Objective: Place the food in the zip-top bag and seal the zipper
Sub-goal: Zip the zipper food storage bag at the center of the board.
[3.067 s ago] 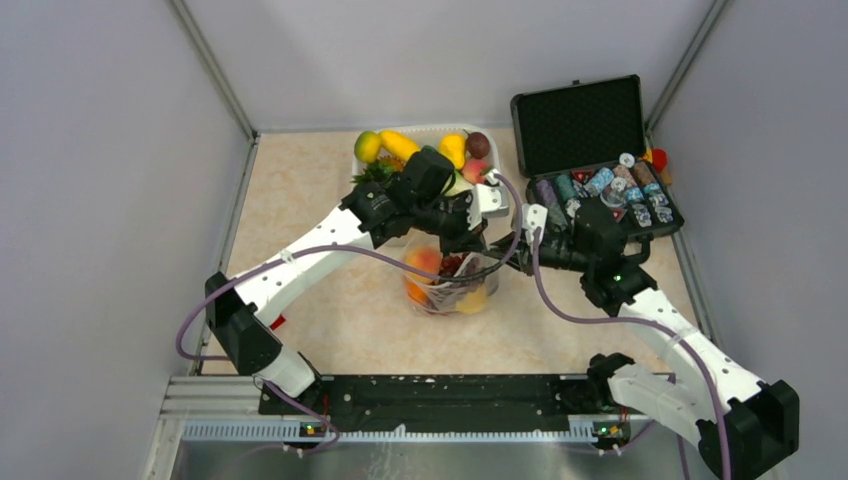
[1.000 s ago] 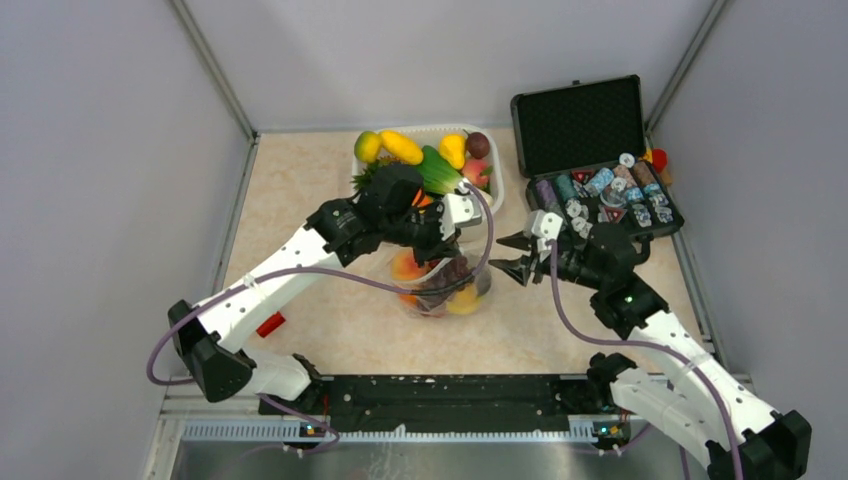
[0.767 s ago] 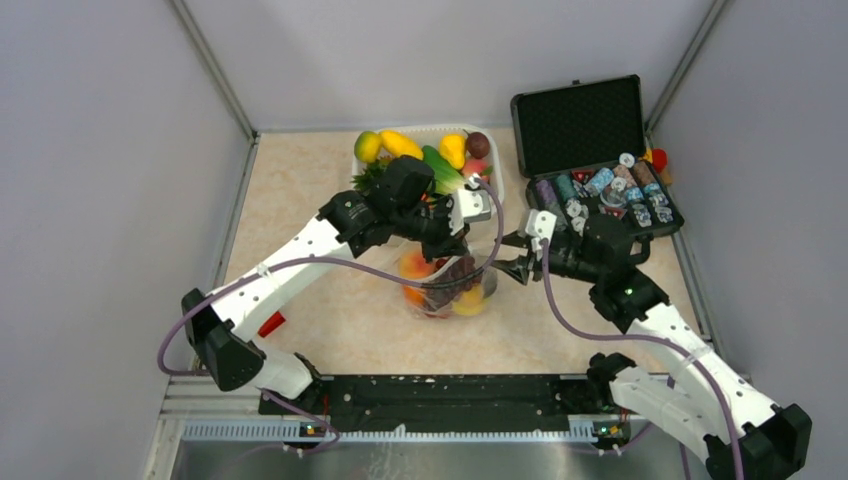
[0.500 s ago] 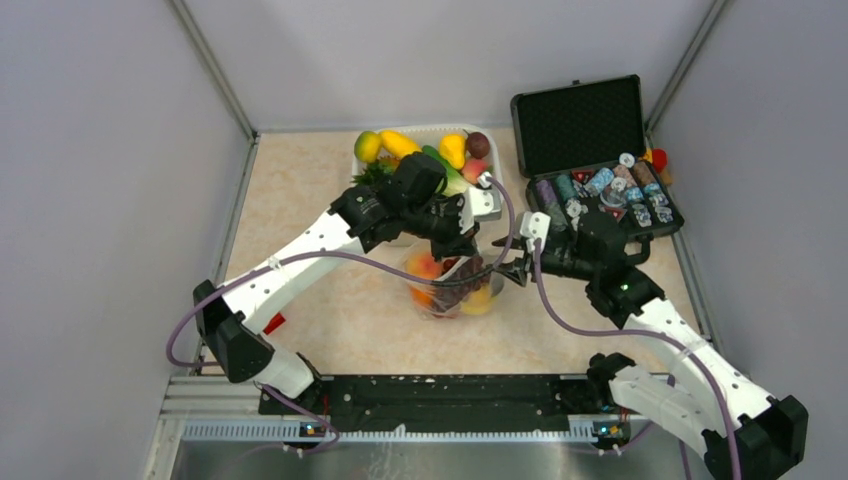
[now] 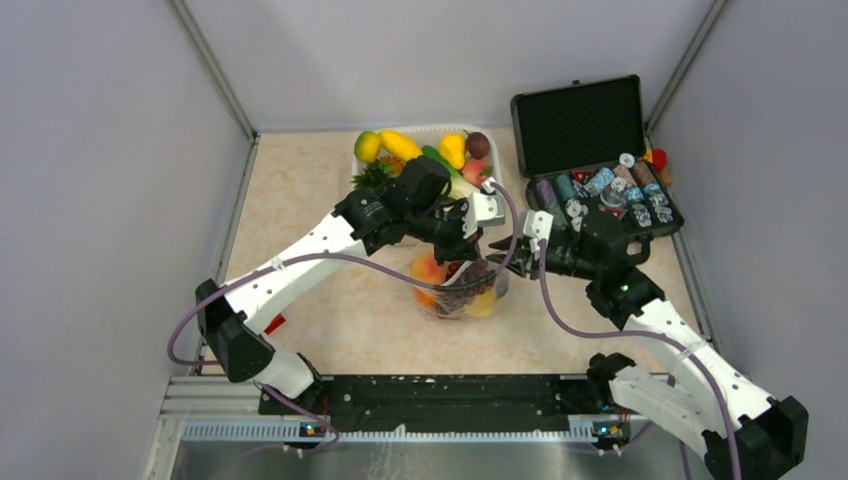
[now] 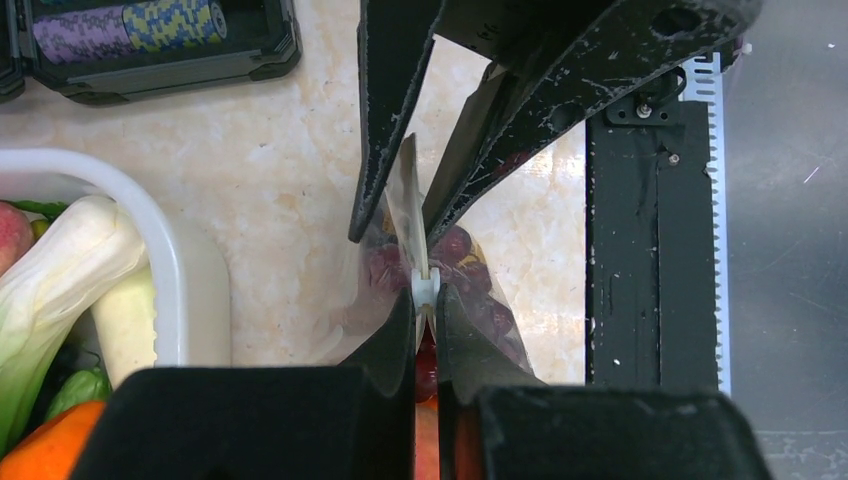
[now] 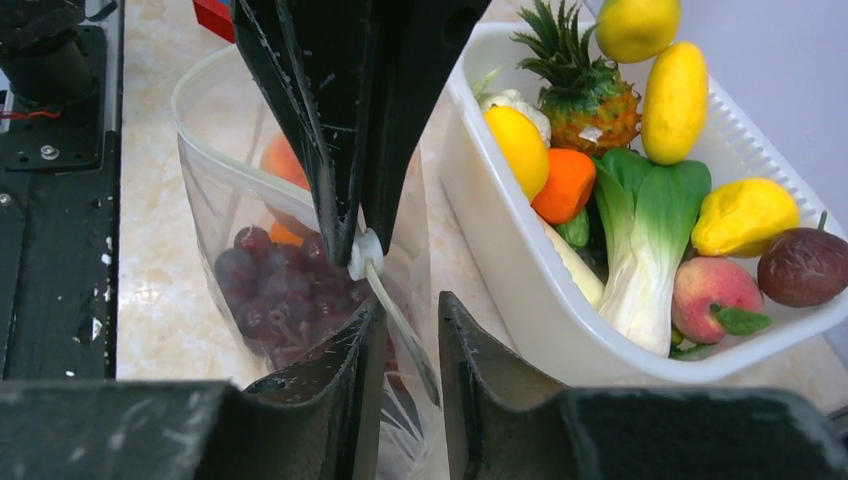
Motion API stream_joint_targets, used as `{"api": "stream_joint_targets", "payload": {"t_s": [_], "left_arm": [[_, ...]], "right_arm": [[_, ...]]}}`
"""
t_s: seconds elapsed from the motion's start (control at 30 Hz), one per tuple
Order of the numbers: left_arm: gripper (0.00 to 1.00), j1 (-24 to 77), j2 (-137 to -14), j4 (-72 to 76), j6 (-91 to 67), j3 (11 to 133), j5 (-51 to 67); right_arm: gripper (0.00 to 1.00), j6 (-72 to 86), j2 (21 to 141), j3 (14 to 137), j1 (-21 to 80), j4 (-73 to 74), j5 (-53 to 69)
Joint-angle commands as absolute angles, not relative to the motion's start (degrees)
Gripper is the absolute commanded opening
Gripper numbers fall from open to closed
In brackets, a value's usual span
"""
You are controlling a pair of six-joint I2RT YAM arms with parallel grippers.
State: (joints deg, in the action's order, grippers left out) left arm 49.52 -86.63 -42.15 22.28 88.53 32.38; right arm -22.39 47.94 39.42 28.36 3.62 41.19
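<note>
The zip-top bag (image 5: pixel 452 303) stands on the table, its top edge held up. Inside it lie dark grapes (image 7: pixel 268 285), a peach (image 5: pixel 428 268) and a yellow fruit (image 5: pixel 484 302). My left gripper (image 6: pixel 425 305) is shut on the white slider (image 6: pixel 428 287) of the zipper. In the top view it (image 5: pixel 472 248) hangs over the bag's mouth. My right gripper (image 7: pixel 410 308) faces it from the right. Its jaws stand a little apart on either side of the whitish zipper strip (image 7: pixel 400 320), with a gap showing. The bag's left side (image 7: pixel 200 180) still bulges wide.
A white tub (image 5: pixel 497 190) full of more toy fruit and vegetables stands just behind the bag. A black case (image 5: pixel 600 150) with chips lies open at the back right. A small red block (image 5: pixel 272 323) lies near the left arm.
My right gripper has come in from the right to the bag's top edge and its jaws have narrowed around the zipper strip. My left arm has shifted the bag slightly right.
</note>
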Motion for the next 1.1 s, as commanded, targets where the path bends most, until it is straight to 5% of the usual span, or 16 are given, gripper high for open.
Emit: {"api": "stream_joint_targets", "payload": {"t_s": [0.0, 0.2, 0.37, 1.07], "left_arm": [[0.00, 49.75, -83.46, -37.57, 21.39, 87.59, 35.14], [0.00, 49.75, -84.02, -37.88, 21.60, 88.33, 35.40], [0.00, 49.74, -83.90, -38.58, 22.11, 88.96, 34.98], [0.00, 46.99, -70.46, -39.22, 22.57, 74.82, 19.87]], "right_arm": [[0.24, -21.23, 46.60, 39.38, 28.30, -1.99, 44.65], [0.23, -21.57, 47.68, 40.45, 28.30, -0.31, 47.26], [0.00, -22.83, 48.18, 41.04, 28.31, 2.33, 44.72], [0.00, -12.95, 39.34, 32.23, 28.30, -7.49, 31.03]]}}
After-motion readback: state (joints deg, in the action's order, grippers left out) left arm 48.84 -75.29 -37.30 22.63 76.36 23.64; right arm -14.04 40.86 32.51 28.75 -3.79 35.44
